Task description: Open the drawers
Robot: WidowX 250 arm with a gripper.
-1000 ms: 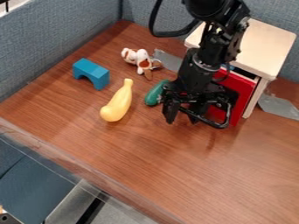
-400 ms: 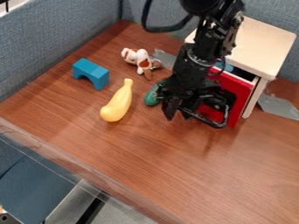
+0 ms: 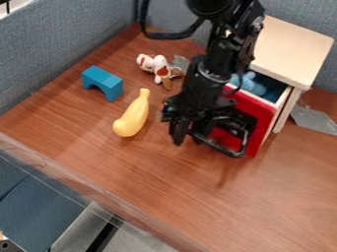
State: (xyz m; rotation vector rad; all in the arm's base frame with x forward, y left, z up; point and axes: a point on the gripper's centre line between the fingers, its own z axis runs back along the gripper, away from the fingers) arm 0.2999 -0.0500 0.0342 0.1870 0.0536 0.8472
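A crooked pull by the gripper [image 3: 189,138] could jam the part-open red drawer [image 3: 260,116] (its opening and any hold, I cannot tell).

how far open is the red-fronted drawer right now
Partly open: its red front stands out from the wooden cabinet, and a blue plush toy shows inside.

We see a blue-grey fabric wall [image 3: 59,54] along the left and another [image 3: 303,12] across the top, meeting in a corner at the upper left. Below them spreads a brown wood-grain tabletop [image 3: 138,182], its edge slanting down from the left above a dark blue surface [image 3: 39,216] at the lower left.
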